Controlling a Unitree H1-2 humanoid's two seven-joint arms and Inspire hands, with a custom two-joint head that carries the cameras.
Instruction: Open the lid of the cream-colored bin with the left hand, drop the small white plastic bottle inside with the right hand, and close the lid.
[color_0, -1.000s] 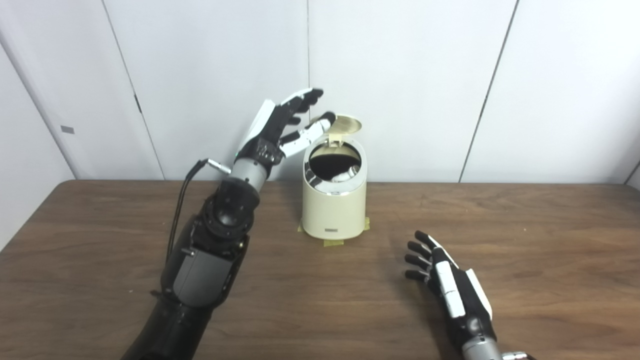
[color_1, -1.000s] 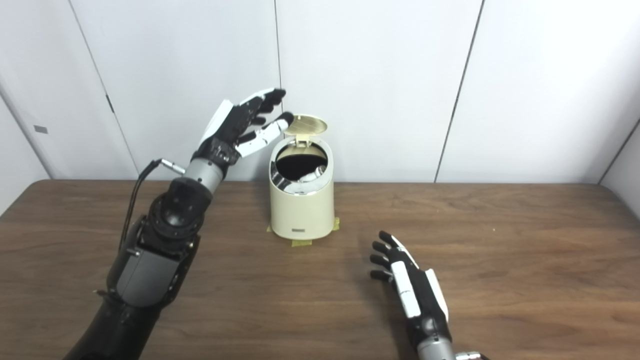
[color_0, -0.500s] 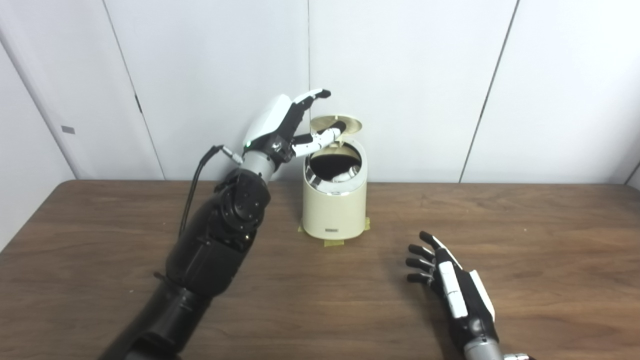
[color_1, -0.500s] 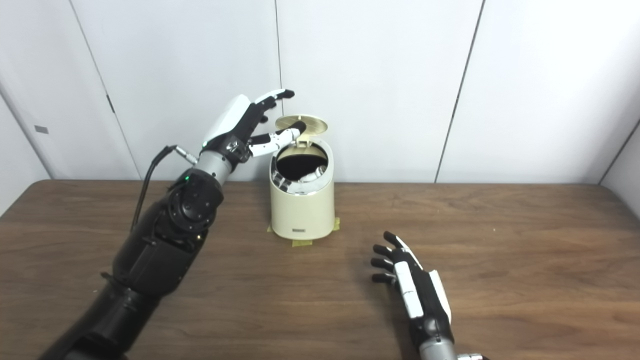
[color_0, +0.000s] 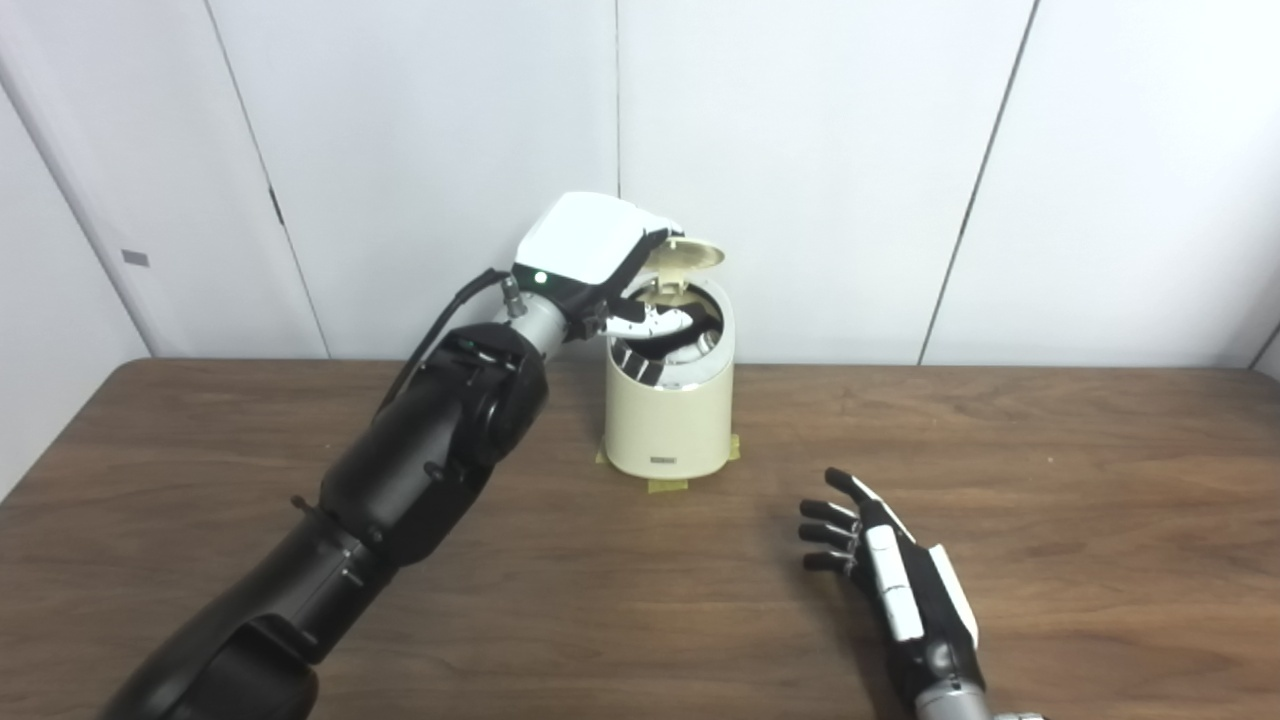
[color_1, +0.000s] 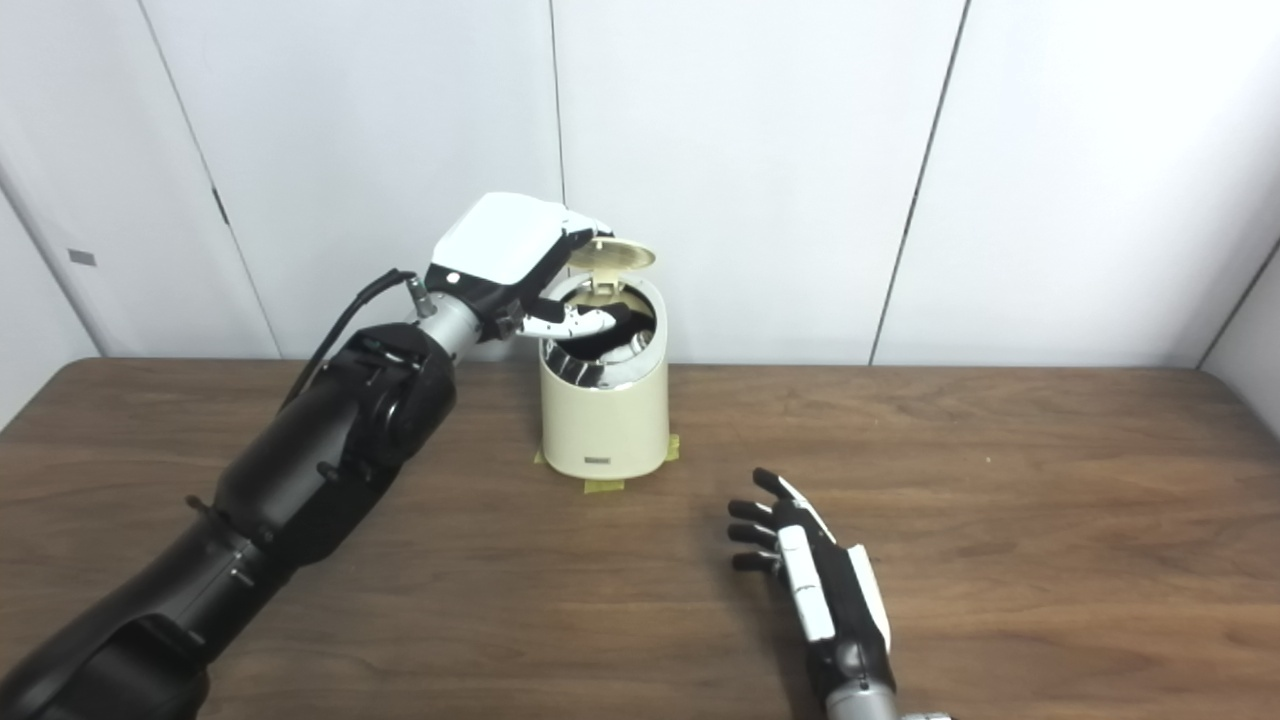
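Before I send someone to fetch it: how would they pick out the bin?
On the brown table, look to the far edge by the white wall. The cream-colored bin stands there on tape, its round lid tipped up, the left hand over its opening.

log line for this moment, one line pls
lid: raised | left hand: over bin mouth, at lid | right hand: open above table, empty | bottle: not visible

A cream-colored bin (color_1: 604, 420) stands on the wooden bench (color_1: 1000, 520), toward the far side, on strips of tape (color_1: 603, 486). Its lid (color_1: 612, 256) is tilted up at the far edge. The left robot hand (color_1: 510, 255) reaches over the bin's open top from the left, palm down, thumb across the opening. The right robot hand (color_1: 815, 580) hovers near the front, right of the bin, fingers spread, holding nothing.
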